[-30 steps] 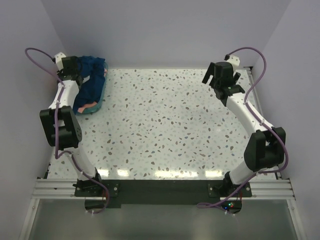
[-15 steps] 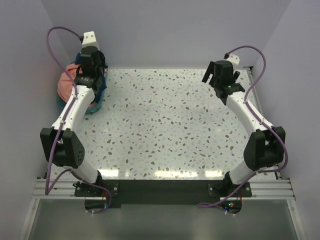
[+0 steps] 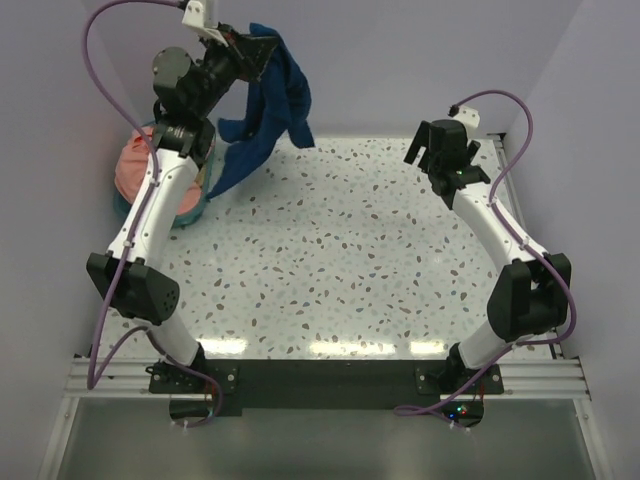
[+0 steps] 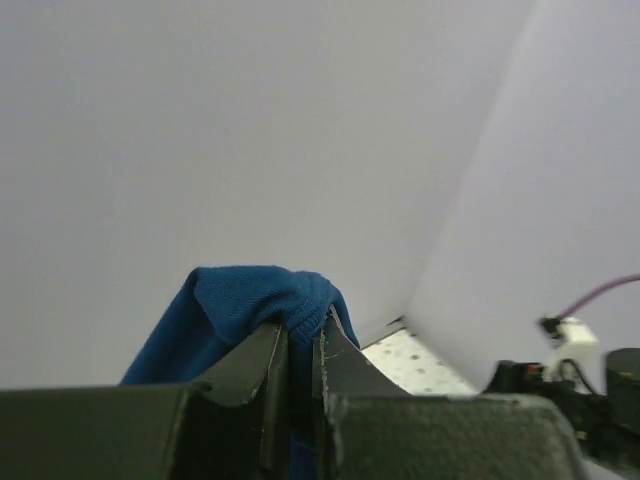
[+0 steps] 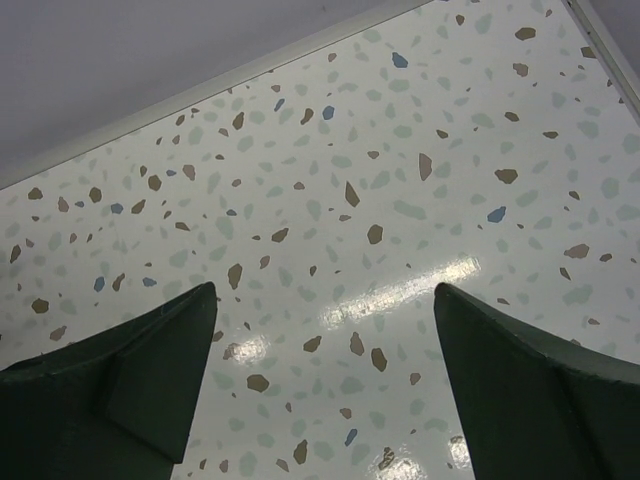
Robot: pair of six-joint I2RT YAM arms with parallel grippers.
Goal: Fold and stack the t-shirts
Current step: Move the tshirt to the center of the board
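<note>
The navy t-shirt is soft matt cloth, the table glossy speckled stone.

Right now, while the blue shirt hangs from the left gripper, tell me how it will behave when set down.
Probably floppy: the navy t-shirt hangs in loose folds from the left gripper, so it will likely land crumpled on the table. Seemingly light: a pinch on one bunched edge carries it. It may swing when moved.

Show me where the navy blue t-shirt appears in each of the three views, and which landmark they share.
Top external: upper left, the navy blue t-shirt hangs from the left pincer over the table's far left corner.
Left wrist: bottom centre, pinched between the shut pincer's fingers.
Right wrist: not in it.
Shared landmark: the speckled table, seen in all three.
</note>
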